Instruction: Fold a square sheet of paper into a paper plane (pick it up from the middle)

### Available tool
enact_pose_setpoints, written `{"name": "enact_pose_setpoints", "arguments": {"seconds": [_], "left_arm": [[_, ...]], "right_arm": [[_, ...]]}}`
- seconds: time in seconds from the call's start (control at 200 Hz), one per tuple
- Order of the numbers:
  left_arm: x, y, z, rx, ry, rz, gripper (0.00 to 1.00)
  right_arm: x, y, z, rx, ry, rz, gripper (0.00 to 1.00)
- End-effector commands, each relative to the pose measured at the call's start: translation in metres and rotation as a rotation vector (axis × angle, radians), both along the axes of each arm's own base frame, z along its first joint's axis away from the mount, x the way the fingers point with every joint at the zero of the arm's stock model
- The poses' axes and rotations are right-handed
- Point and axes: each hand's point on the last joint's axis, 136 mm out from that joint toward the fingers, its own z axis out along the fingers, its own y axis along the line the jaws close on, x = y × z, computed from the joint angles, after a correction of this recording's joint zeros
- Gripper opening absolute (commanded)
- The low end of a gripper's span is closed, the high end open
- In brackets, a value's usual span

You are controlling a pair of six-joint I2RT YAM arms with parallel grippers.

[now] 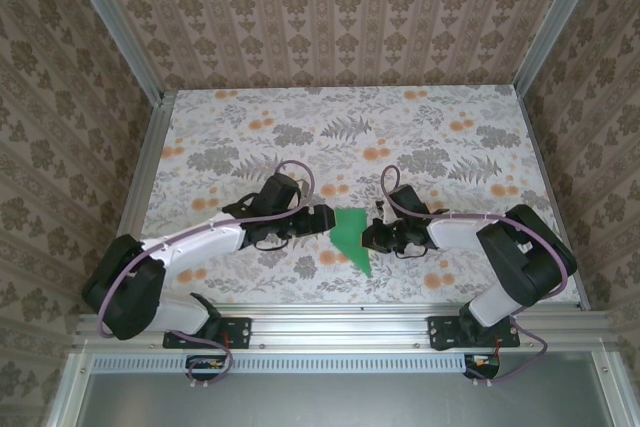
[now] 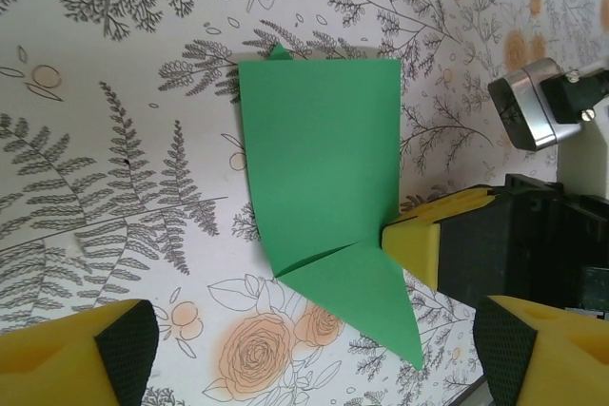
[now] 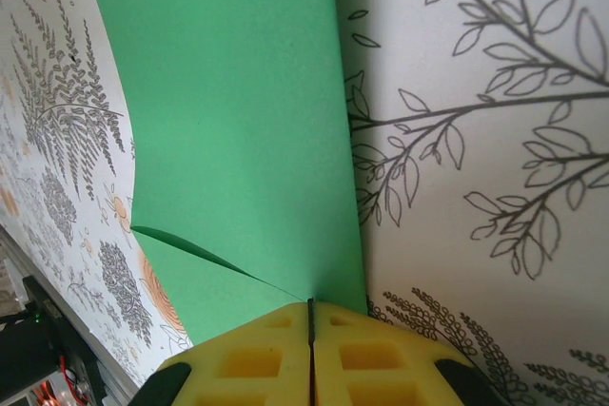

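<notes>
Shows paper (image 1: 352, 235) flat at middle of table (image 1: 250, 147), one corner folded into a point toward the near edge. Finds right gripper (image 3: 309, 339) closed, tips together at the paper's edge beside the crease; cannot tell whether pinching or only pressing down. Finds left gripper (image 2: 316, 354) spread wide over the opposite side, clear of the paper. Judged light, thin and floppy, easy to crumple or tear, likely to slide on the smooth top. Best to pin near the crease and take a free edge lightly, lifting little to keep folds sharp.
</notes>
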Motion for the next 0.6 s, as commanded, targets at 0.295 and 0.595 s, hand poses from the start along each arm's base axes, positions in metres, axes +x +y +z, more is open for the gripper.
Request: {"name": "enact_pose_setpoints", "arguments": {"seconds": [0.295, 0.595], "left_arm": [[-0.005, -0.012, -0.013, 0.035, 0.085, 0.005, 0.78], [-0.005, -0.016, -0.01, 0.068, 0.076, 0.009, 0.75]], "right_arm": [[-0.011, -0.018, -0.029, -0.079, 0.055, -0.046, 0.08], [-0.011, -0.019, -0.032, -0.072, 0.056, -0.063, 0.08]]}}
